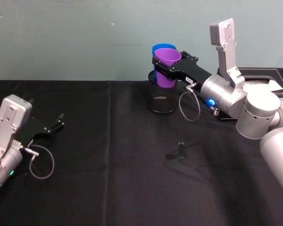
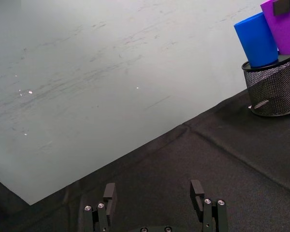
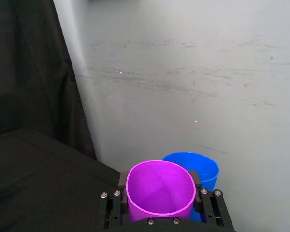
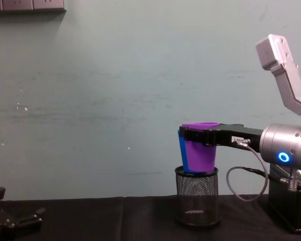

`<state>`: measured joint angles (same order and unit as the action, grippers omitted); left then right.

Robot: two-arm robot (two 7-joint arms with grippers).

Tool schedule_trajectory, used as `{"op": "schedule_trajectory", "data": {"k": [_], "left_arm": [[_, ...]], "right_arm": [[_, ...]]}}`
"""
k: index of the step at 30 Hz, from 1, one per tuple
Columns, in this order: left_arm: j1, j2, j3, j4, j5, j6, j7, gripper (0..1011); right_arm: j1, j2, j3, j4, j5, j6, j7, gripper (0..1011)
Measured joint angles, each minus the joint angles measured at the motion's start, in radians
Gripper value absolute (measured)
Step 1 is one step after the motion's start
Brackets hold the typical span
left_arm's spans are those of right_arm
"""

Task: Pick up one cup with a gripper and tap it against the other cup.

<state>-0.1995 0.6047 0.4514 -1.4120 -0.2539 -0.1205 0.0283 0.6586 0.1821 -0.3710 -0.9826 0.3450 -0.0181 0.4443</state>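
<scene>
My right gripper (image 1: 169, 63) is shut on the purple cup (image 1: 167, 67), one finger on each side just below the rim (image 3: 159, 193). It holds the cup upright against the near side of the blue cup (image 1: 161, 48), and the two seem to touch (image 4: 181, 150). The blue cup (image 3: 203, 169) stands in a black wire-mesh pen holder (image 1: 161, 96) at the back of the table. The purple cup's base (image 4: 199, 165) hangs at the holder's rim (image 4: 196, 173). My left gripper (image 1: 59, 121) rests open at the far left, low over the cloth (image 2: 154, 193).
Black cloth covers the table, with a small crumpled fold (image 1: 178, 151) in front of the holder. A black box (image 1: 264, 75) sits at the back right behind my right arm. The pale green wall stands close behind the cups.
</scene>
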Motion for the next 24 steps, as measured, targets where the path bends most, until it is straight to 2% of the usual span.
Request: {"op": "schedule_trajectory", "data": {"k": [24], "left_arm": [[0.0, 0.0, 0.0, 0.0, 0.0, 0.0, 0.0, 1000]], "right_arm": [[0.0, 0.0, 0.0, 0.0, 0.0, 0.0, 0.0, 733]]}}
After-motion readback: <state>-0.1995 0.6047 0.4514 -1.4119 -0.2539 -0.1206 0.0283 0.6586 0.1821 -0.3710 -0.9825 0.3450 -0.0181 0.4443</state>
